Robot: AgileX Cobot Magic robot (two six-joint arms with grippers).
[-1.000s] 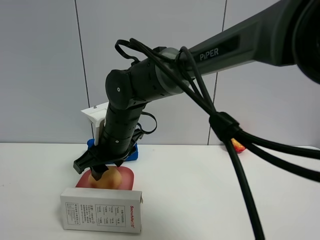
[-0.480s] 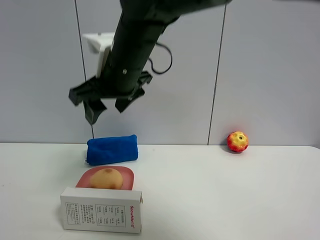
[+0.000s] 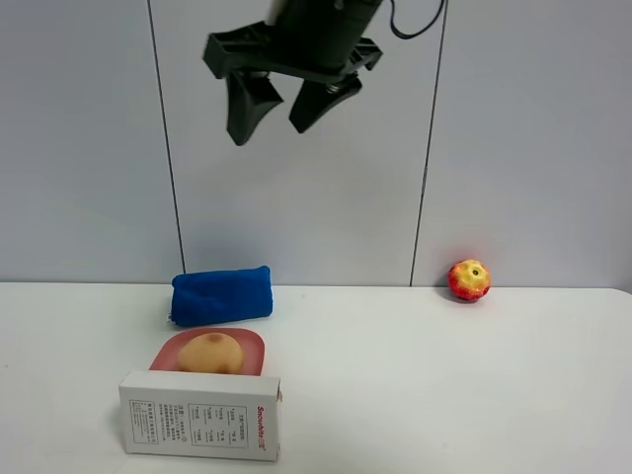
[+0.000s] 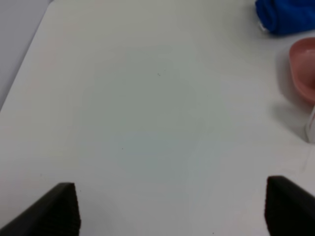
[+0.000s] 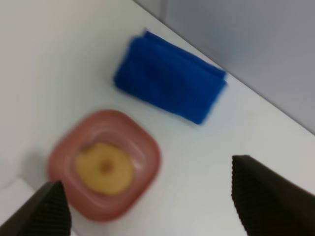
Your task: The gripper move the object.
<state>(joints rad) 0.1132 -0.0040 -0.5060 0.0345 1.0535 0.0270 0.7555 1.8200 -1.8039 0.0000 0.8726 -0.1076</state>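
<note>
The object [image 3: 209, 353], a tan-orange lump with a brownish blotch, lies in a pink dish [image 3: 253, 341] on the white table. It also shows in the right wrist view [image 5: 104, 168], seen from above in the dish [image 5: 147, 147]. My right gripper [image 3: 269, 130] hangs high above the table, over the blue cloth, open and empty; its jaws frame the right wrist view [image 5: 147, 196]. My left gripper [image 4: 172, 209] is open and empty over bare table and does not show in the exterior view.
A folded blue cloth [image 3: 222, 294] lies just behind the dish. A white printed box [image 3: 200, 415] stands in front of the dish. A red-and-yellow apple [image 3: 469, 280] sits at the back right by the wall. The left wrist view shows the cloth [image 4: 288, 17] and the dish edge [image 4: 302, 69].
My right gripper was down at the dish around the object. It has let go, risen high and shifted right. The object stays in the dish.
</note>
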